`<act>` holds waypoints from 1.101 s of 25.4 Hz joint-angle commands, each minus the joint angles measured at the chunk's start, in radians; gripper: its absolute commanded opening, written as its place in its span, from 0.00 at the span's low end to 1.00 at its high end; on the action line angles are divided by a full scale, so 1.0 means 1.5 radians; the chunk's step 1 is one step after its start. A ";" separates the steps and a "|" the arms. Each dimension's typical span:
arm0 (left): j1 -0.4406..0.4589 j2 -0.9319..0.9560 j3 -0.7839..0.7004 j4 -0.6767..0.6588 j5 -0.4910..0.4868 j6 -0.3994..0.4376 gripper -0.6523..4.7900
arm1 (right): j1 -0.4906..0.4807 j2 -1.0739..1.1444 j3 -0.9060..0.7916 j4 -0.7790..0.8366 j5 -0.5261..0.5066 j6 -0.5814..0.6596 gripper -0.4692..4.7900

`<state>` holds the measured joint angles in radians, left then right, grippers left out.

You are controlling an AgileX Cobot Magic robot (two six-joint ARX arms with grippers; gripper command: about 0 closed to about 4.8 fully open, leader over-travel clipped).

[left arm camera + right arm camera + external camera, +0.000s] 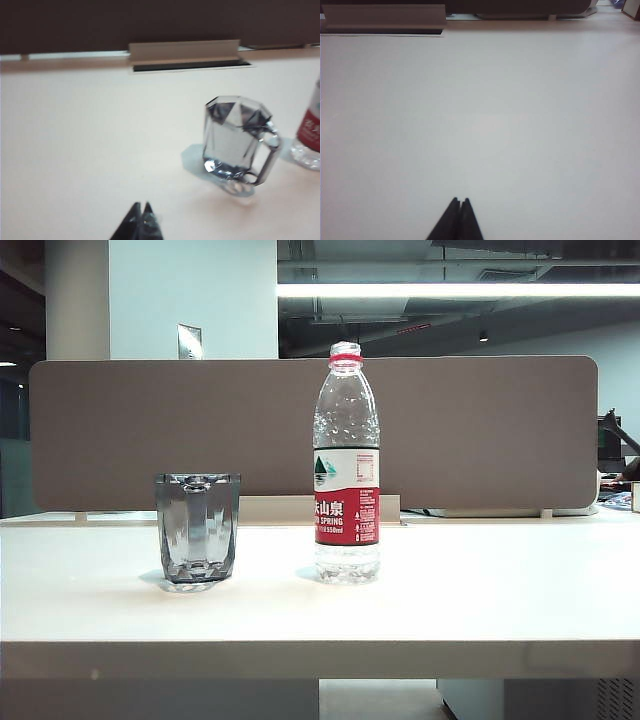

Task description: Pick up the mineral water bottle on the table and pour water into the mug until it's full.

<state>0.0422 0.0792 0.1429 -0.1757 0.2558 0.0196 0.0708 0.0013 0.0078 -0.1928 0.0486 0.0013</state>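
Note:
The mineral water bottle (347,465) stands upright on the white table (500,590), uncapped, with a red neck ring and red-and-white label. To its left stands the smoky-grey faceted mug (197,529). No arm shows in the exterior view. In the left wrist view the mug (235,137) with its handle stands well ahead of my left gripper (141,204), whose black fingertips meet with nothing between them; the bottle's base (309,135) shows at the frame edge beyond the mug. My right gripper (460,200) is shut and empty over bare table (480,125). Whether the mug holds water is unclear.
A brown-grey divider panel (150,430) runs along the table's back edge. A pale cable-tray flap (184,50) stands open in front of it, behind the mug and bottle.

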 commanded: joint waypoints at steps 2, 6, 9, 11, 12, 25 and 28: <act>0.000 -0.034 -0.035 0.008 -0.057 -0.054 0.12 | 0.000 -0.001 -0.005 0.009 0.000 0.001 0.08; 0.000 -0.048 -0.061 -0.011 -0.058 -0.053 0.12 | 0.000 -0.001 -0.005 0.009 0.000 0.001 0.08; 0.000 -0.048 -0.081 -0.017 -0.058 -0.053 0.12 | 0.000 -0.001 -0.005 0.009 0.000 0.001 0.08; 0.000 -0.048 -0.082 -0.017 -0.070 -0.046 0.12 | 0.000 -0.001 -0.005 0.009 0.000 0.001 0.08; 0.000 -0.048 -0.082 -0.017 -0.078 -0.041 0.12 | 0.000 -0.001 -0.005 0.009 0.000 0.001 0.08; 0.000 -0.048 -0.083 -0.016 -0.098 -0.028 0.12 | 0.000 -0.001 -0.005 0.009 0.000 0.001 0.08; 0.000 -0.048 -0.083 -0.016 -0.098 -0.028 0.12 | 0.000 -0.001 -0.005 0.009 0.000 0.001 0.08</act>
